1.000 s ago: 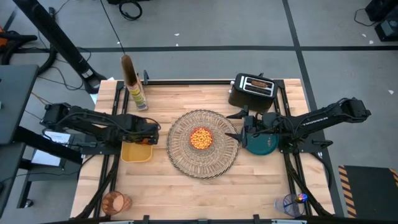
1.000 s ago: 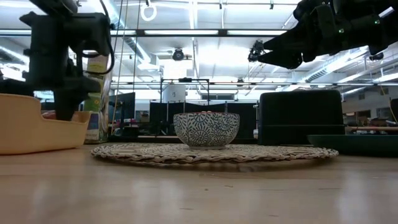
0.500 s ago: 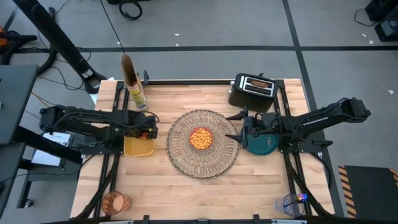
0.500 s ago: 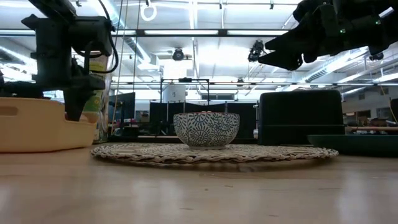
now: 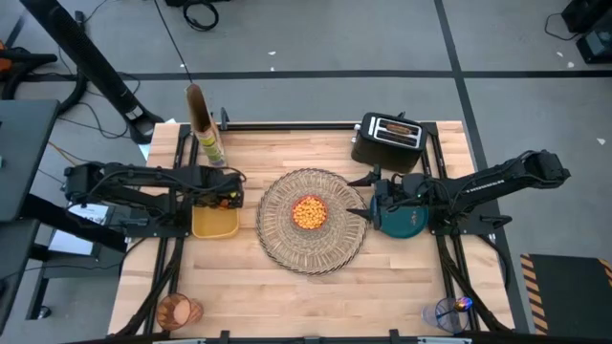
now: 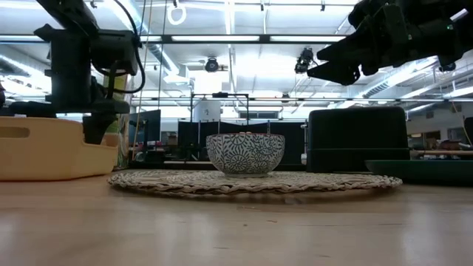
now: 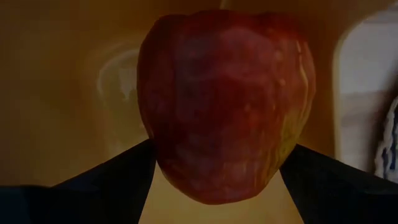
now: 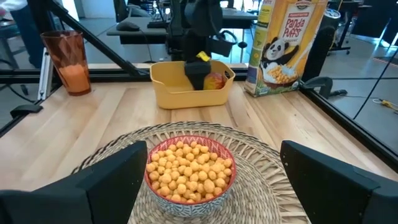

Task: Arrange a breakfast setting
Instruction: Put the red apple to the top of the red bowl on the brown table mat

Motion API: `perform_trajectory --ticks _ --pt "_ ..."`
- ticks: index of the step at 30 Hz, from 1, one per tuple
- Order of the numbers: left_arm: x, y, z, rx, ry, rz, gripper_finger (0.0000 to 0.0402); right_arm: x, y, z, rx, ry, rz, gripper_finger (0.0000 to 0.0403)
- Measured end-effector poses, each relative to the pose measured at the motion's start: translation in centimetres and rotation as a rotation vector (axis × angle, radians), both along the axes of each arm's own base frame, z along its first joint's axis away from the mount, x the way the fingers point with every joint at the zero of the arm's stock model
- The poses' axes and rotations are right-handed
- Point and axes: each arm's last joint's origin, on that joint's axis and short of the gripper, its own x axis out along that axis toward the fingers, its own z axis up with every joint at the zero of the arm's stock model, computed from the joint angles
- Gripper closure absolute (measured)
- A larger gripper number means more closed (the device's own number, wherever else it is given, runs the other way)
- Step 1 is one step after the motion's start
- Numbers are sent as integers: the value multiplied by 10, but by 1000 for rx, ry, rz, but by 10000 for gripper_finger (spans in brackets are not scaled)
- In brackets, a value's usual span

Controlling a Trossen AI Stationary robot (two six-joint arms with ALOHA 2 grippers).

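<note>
A red apple is inside the yellow bin at the table's left. My left gripper reaches down into the bin and is shut on the apple. The small bowl of cereal balls stands on the round straw placemat at mid-table. My right gripper hangs open and empty above the gap between the mat and the teal plate. A brown toast slice sits in the black toaster's slot. The orange cup stands near the front left corner. The blue spoon stands in a clear cup at the front right. My left gripper pinches the apple between its two fingers, one on each side of it. The fingers point down into the bin from above. The right wrist view shows the apple at the bin's rim height. Whether it rests on the bin's floor I cannot tell.
A cereal box stands at the far left, just behind the bin. The black toaster stands at the far right, behind the plate. Bare wood lies between the mat and the front edge.
My left gripper has moved toward the table's far edge and a little toward the mat, staying down in the bin. The yellow bin has slid toward the far edge with it and turned square to the table.
</note>
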Motion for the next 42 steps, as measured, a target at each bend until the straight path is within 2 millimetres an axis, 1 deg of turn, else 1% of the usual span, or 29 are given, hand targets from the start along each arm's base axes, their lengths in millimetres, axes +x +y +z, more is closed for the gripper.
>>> perform_trajectory --ticks 4,8,13,19,23,26,28,33,35,38,40,42 --pt "-1 6 0 6 2 35 69 0 0 0 0 2 0 25" --pt "-2 9 0 31 8 50 83 0 0 -1 0 8 2 25" --pt "-2 9 0 33 9 51 101 0 0 -1 -1 8 3 25" --pt "-3 10 0 64 18 43 104 0 0 -1 -9 8 4 25" --pt "-2 7 1 64 19 21 105 0 0 -1 -20 7 6 25" --pt "1 4 10 83 -12 -2 105 0 0 0 -38 8 9 25" --pt "2 1 19 98 -22 -20 106 0 0 0 -44 3 9 25" --pt "6 -9 55 170 -57 -68 106 0 0 2 -67 -20 12 25" --pt "10 -15 69 217 -104 -87 106 1 0 3 -82 -29 14 25" --pt "20 -30 83 335 -215 -126 106 0 1 6 -115 -47 21 25" --pt "28 -41 86 447 -305 -165 106 -1 4 9 -140 -66 37 25" --pt "38 -51 84 561 -376 -200 106 -3 8 12 -164 -92 57 25"
